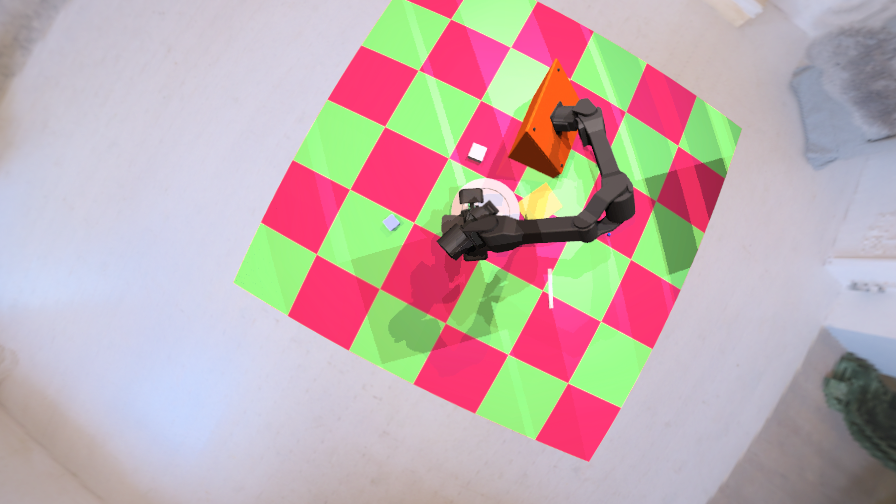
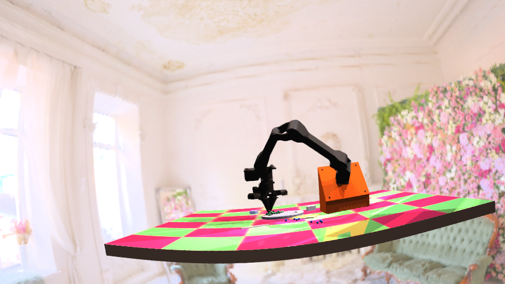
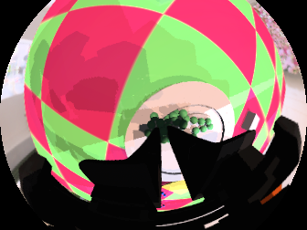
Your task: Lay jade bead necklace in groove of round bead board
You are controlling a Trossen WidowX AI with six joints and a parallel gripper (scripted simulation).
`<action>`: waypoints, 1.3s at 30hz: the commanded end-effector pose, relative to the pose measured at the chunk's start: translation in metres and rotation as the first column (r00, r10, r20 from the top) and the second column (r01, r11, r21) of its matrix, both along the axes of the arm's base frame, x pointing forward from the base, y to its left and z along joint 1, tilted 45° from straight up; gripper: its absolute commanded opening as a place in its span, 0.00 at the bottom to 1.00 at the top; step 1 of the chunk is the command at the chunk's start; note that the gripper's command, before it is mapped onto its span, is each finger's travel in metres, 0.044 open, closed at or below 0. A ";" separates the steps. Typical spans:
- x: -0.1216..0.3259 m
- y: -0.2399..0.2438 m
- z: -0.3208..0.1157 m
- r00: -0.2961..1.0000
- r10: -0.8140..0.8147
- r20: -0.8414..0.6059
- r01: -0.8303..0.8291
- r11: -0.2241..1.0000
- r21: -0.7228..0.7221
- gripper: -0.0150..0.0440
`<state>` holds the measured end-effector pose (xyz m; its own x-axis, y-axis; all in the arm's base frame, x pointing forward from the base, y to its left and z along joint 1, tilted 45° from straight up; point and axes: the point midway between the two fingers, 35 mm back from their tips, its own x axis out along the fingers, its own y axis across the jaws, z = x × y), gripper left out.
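On the round bead board [image 1: 511, 199] [image 2: 293, 212] [image 3: 192, 92], the jade bead necklace [image 2: 277, 212] [image 3: 184, 113] lies bunched beneath and beside the claw [image 1: 471, 213] [image 2: 269, 211] [image 3: 164, 130], whose nearly closed fingertips pinch part of it. The wrist view shows loose loops beyond the tips (dark beads crowd between them); the top view mostly hides the strand behind the arm [image 1: 548, 230] [image 2: 319, 145].
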<state>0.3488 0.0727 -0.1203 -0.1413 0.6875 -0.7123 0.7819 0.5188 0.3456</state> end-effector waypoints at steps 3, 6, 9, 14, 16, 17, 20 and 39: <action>0.000 0.004 0.000 1.000 0.004 0.000 -0.004 1.000 0.008 0.25; 0.000 0.004 0.000 1.000 0.004 0.000 -0.004 1.000 0.008 0.25; 0.000 0.004 0.000 1.000 0.004 0.000 -0.004 1.000 0.008 0.25; 0.000 0.004 0.000 1.000 0.004 0.000 -0.004 1.000 0.008 0.25; 0.000 0.004 0.000 1.000 0.004 0.000 -0.004 1.000 0.008 0.25; 0.000 0.004 0.000 1.000 0.004 0.000 -0.004 1.000 0.008 0.25; -0.001 0.007 -0.003 1.000 0.004 0.000 -0.004 1.000 0.008 0.25; -0.001 0.010 -0.006 1.000 0.004 0.000 -0.004 1.000 0.008 0.25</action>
<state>0.3523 0.0770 -0.1227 -0.1284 0.6891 -0.7132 0.7795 0.5148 0.3570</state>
